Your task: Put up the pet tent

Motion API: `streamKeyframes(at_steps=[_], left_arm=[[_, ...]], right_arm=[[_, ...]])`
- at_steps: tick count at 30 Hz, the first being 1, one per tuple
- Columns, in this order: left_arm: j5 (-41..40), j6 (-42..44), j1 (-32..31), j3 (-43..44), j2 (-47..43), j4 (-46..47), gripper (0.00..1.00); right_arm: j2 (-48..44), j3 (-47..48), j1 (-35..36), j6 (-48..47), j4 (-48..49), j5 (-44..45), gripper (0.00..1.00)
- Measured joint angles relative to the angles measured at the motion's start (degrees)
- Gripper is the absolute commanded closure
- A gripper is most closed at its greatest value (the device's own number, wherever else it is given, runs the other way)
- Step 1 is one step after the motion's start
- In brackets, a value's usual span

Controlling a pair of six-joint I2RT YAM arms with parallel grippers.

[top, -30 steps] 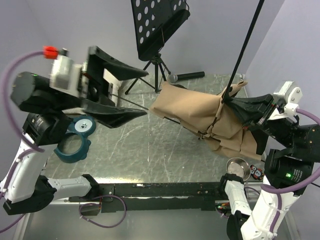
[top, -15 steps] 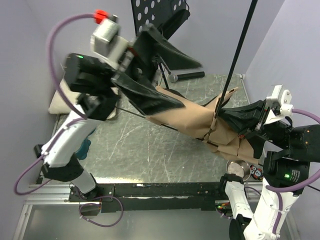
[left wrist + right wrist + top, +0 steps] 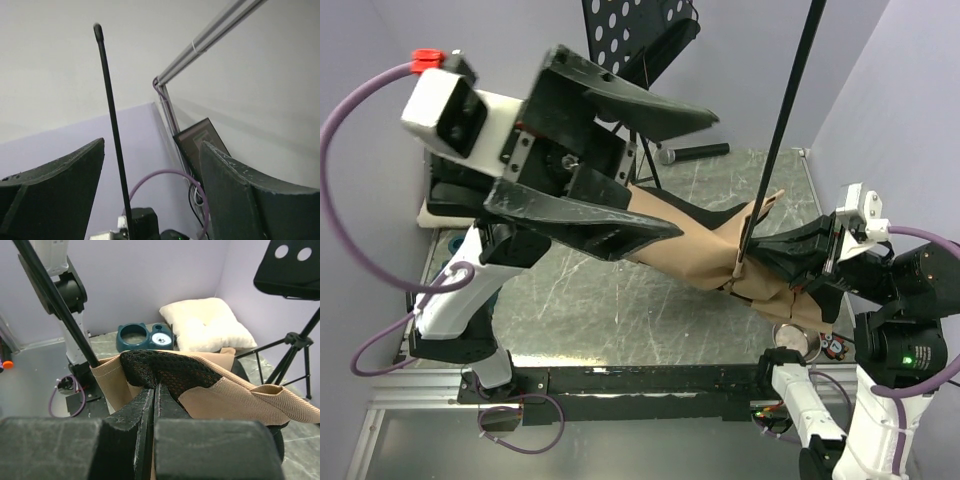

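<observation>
Right fingers [image 3: 790,247] pinch the tan pet tent [image 3: 690,245] by its tall black pole [image 3: 788,100]; left fingers [image 3: 580,215] gape apart.

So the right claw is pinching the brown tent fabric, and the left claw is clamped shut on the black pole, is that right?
Not quite. The right gripper does pinch the tent fabric, but the left gripper is open, not clamped: the left wrist view shows its fingers wide apart, the black pole standing between them.

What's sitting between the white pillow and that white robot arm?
A teal two-dish pet bowl sits between the pillow and the left arm, seen in the right wrist view.
</observation>
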Motion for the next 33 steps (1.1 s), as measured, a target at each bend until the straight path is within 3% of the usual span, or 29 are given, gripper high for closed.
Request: streamKeyframes(at_steps=[9,17,25,29,31,33], left_arm=[[-7.8,7.5,-5.5,1.8,1.0,-1.2,0.27],[-13.0,13.0,-10.1,1.9,3.4,-2.9,0.39],[-16.1,17.7,-15.2,3.8,6.3,-2.4,0.64],[-16.2,19.2,-17.2,3.8,6.4,-2.3,0.82],[-16.2,19.3,-17.4,3.6,6.1,-2.4,0.97],[-16.1,19.1,-17.4,2.4,5.2,-2.8,0.99]], right_arm=[[-1.3,0.0,2.3,-2.7,-4.8,1.1,1.00],[-1.6,0.0,3.4,-4.1,-7.9,1.4,1.00],[-2.4,-0.3,3.8,-6.7,-11.6,1.4,1.00],[-3.2,-0.9,3.8,-8.8,-13.4,1.4,1.00],[-3.4,-1.4,3.9,-9.4,-13.9,1.4,1.00],[-3.6,-2.1,4.6,-9.9,-14.2,1.5,1.00]])
